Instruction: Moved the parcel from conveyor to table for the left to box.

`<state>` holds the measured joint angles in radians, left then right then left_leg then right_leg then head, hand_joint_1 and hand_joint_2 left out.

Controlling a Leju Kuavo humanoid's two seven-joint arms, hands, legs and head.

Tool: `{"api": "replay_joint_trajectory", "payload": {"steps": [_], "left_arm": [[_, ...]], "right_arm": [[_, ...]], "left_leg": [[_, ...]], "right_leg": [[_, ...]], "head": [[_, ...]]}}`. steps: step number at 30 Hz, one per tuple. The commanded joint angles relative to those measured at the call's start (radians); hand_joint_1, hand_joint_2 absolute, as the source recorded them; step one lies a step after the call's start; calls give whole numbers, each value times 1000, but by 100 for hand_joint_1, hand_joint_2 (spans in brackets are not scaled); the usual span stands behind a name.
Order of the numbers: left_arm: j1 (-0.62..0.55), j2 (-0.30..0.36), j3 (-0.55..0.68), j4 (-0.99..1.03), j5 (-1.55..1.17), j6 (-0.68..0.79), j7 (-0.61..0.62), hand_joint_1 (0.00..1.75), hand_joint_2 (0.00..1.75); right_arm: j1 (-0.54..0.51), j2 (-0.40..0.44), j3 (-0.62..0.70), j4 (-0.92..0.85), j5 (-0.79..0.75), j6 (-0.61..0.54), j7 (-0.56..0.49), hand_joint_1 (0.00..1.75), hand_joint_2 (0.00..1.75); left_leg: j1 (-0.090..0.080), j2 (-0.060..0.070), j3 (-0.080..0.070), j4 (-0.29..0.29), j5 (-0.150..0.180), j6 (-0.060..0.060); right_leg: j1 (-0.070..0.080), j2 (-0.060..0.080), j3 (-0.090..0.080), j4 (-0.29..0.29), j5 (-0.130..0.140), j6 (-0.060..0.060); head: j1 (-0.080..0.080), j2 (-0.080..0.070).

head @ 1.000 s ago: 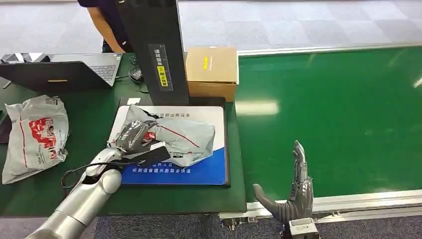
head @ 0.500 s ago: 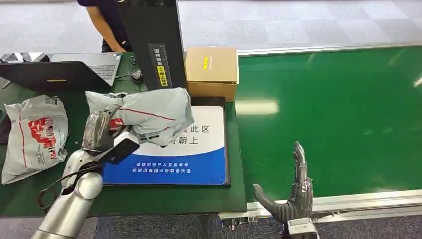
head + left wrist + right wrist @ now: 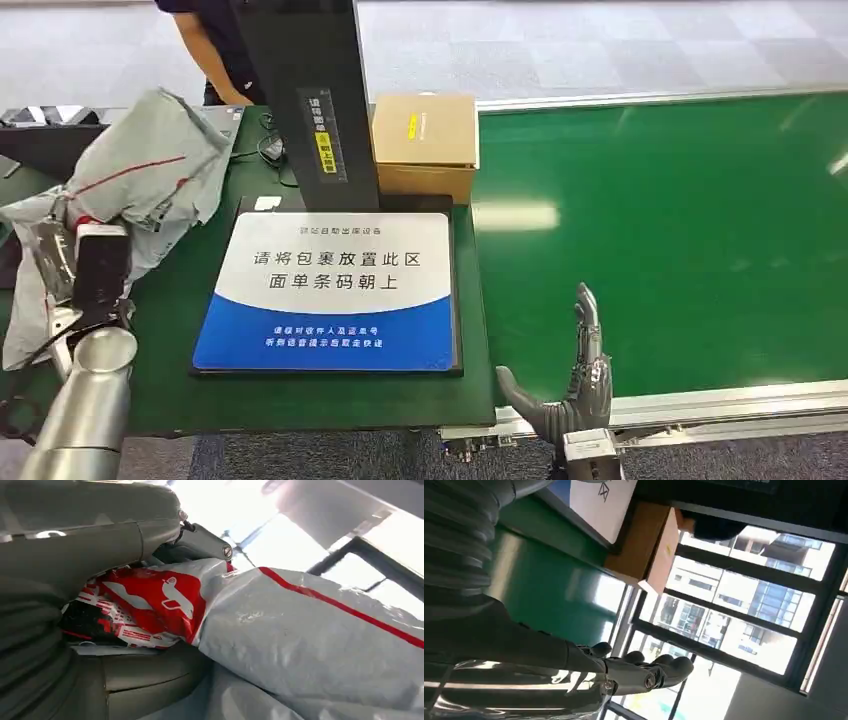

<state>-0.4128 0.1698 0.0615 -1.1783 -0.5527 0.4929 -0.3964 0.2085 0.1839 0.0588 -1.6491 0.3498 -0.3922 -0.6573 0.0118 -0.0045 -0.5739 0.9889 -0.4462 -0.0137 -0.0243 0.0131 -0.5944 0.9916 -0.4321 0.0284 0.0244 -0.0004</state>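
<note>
My left hand grips the grey poly mailer by 1 end over the bench's left; it could slip. Right hand wide, holding nothing.

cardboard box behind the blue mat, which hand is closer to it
Right, though neither is close. The right hand stands open at the conveyor's near edge, below the cardboard box. The left hand holds the grey parcel far across the table.

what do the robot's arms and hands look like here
Both arms are smooth silver metal tubes; the left arm ends in a rounded joint, with a black cable looping beside it and a black box at the wrist. The right hand is dark grey with slim jointed fingers. In the wrist views, a grey ribbed cover sits behind each hand.
</note>
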Motion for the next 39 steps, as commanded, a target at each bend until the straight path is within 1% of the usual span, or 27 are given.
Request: {"api": "replay_joint_trajectory", "payload": {"steps": [1, 3, 4, 5, 6, 7, 8, 9, 10, 11, 12, 13, 15, 20, 26, 28, 29, 31, 32, 33, 34, 35, 36, 37, 38, 39], "left_arm": [[-279, 32, 172, 482, -14, 92, 1, 175, 175], [-364, 47, 194, 593, -15, 136, 19, 175, 175], [-374, 52, 194, 600, -16, 131, 21, 175, 175], [-398, 54, 200, 636, -21, 149, 32, 159, 175], [-420, 59, 213, 664, -29, 192, 54, 66, 175], [-438, 64, 226, 689, -26, 204, 67, 66, 175], [-449, 72, 240, 703, -26, 205, 77, 59, 175], [-463, 78, 255, 724, -22, 205, 102, 23, 175], [-465, 82, 255, 725, -22, 202, 102, 23, 175], [-480, 86, 266, 752, -10, 172, 118, 0, 175], [-503, 91, 274, 789, -1, 116, 161, 0, 175], [-511, 89, 281, 792, 11, 86, 167, 0, 175], [-514, 84, 263, 797, -17, 116, 164, 0, 175], [-517, 44, 235, 795, -34, 82, 145, 0, 175], [-493, -9, 194, 742, -37, 38, 77, 0, 175], [-464, -45, 154, 698, -29, -28, 26, 0, 175], [-462, -53, 152, 695, -30, -20, 27, 0, 175], [-442, -88, 107, 641, 4, -98, -6, 0, 175], [-437, -97, 99, 627, 11, -100, -1, 0, 175], [-430, -102, 90, 609, 36, -145, -7, 0, 175], [-402, -98, 44, 551, 85, -229, 7, 0, 175], [-402, -98, 44, 551, 85, -229, 7, 0, 175], [-382, -90, -1, 517, 118, -325, 22, 0, 175], [-369, -77, -42, 490, 117, -386, 20, 0, 175], [-361, -78, -47, 480, 120, -390, 22, 0, 175], [-349, -64, -82, 458, 120, -430, 45, 0, 175]], "right_arm": [[-42, -25, 64, 70, 6, -21, 20, 0, 175], [-45, -25, 81, 68, 6, -23, 29, 0, 175], [-48, -24, 84, 69, 6, -24, 29, 0, 175], [-50, -24, 88, 74, 7, -26, 32, 0, 175], [-54, -23, 95, 83, 10, -25, 36, 0, 175], [-58, -20, 101, 95, 12, -27, 38, 0, 175], [-61, -19, 106, 109, 12, -30, 37, 0, 175], [-64, -20, 111, 120, 14, -31, 37, 0, 175], [-62, -19, 111, 123, 14, -31, 37, 0, 175], [-68, -21, 113, 134, 14, -34, 36, 0, 175], [-70, -23, 113, 137, 13, -38, 33, 0, 175], [-73, -24, 110, 136, 11, -40, 32, 0, 175], [-74, -24, 105, 131, 8, -39, 32, 0, 175], [-75, -28, 79, 117, 7, -35, 42, 0, 175], [-74, -20, 60, 124, 13, -25, 41, 0, 175], [-50, -6, 48, 120, 20, -41, 33, 0, 175], [-46, -7, 49, 118, 21, -42, 31, 0, 175], [-35, 2, 39, 116, 25, -49, 17, 0, 175], [-35, 2, 38, 117, 24, -48, 15, 0, 175], [-36, 0, 39, 120, 24, -43, 13, 0, 175], [-44, -2, 36, 132, 24, -38, 8, 0, 175], [-44, -2, 36, 132, 24, -38, 8, 0, 175], [-52, -7, 35, 141, 22, -34, 4, 0, 175], [-55, -12, 34, 143, 14, -25, 1, 0, 175], [-56, -15, 31, 143, 11, -22, 0, 0, 175], [-57, -18, 29, 143, 11, -17, -2, 0, 175]], "left_leg": [[1, -2, 1, 0, 0, 0], [1, -2, 1, 0, 0, 0], [2, -3, 1, 1, 0, 0], [2, -3, -1, 1, 0, 0], [2, -2, 0, 1, 0, 0], [2, -2, 0, 1, 0, 0], [2, -3, 1, 1, 0, 0], [2, -1, 0, 0, 0, 0], [2, -1, 2, 0, 0, 0], [2, -1, 2, 0, 0, 0], [2, -1, 2, 0, 0, 0], [2, -1, 1, 0, 0, 0], [2, -1, 2, 0, 0, 0], [1, -4, 0, 0, 1, 1], [1, -5, 1, 0, 1, 1], [1, -6, 1, 0, 1, 1], [1, -6, 2, -1, 1, 1], [1, -7, 1, 0, 1, 1], [1, -7, 1, 0, 1, 1], [1, -6, 0, 0, 1, 0], [1, -6, 1, 0, 1, 1], [1, -5, 1, 0, 0, 1], [1, -3, 1, 0, 0, 0], [0, -4, 1, 0, 0, 1], [1, -3, 3, -1, 0, 1], [1, -2, 1, 0, 0, 0]], "right_leg": [[1, -2, 2, -1, 0, -2], [2, -3, 2, 0, 0, -2], [2, -5, 2, 0, -1, -3], [2, -4, 1, 0, 0, -2], [3, -4, 2, 0, -1, -3], [2, -3, 2, 0, 0, -2], [3, -4, 3, 0, -1, -3], [2, -2, 1, 0, 0, -2], [2, -3, 3, -1, 0, -3], [2, -2, 3, 0, 0, -3], [2, -3, 3, -1, -1, -2], [2, -2, 3, 0, 0, -2], [3, -2, 3, 0, -1, -3], [2, -5, 3, -1, -1, -2], [2, -6, 3, -1, -1, -2], [2, -7, 4, -2, -1, -2], [1, -7, 4, -2, -1, -2], [2, -8, 4, -2, -2, -2], [1, -8, 4, -2, -1, -2], [1, -6, 3, -1, -1, -1], [1, -7, 4, -2, -1, -2], [1, -6, 3, -2, -1, -2], [1, -4, 3, -1, -1, -1], [1, -5, 3, -2, -1, -2], [2, -5, 5, -2, -1, -3], [1, -3, 2, -2, 0, -2]], "head": [[0, 0], [0, 0], [0, 0], [0, 0], [0, 0], [0, 0], [0, 0], [0, 0], [0, 0], [0, 0], [0, 0], [0, 0], [0, 0], [0, 0], [0, 0], [0, 0], [0, 0], [0, 0], [0, 0], [0, 0], [0, 0], [0, 0], [0, 0], [0, 0], [0, 0], [0, 0]]}}
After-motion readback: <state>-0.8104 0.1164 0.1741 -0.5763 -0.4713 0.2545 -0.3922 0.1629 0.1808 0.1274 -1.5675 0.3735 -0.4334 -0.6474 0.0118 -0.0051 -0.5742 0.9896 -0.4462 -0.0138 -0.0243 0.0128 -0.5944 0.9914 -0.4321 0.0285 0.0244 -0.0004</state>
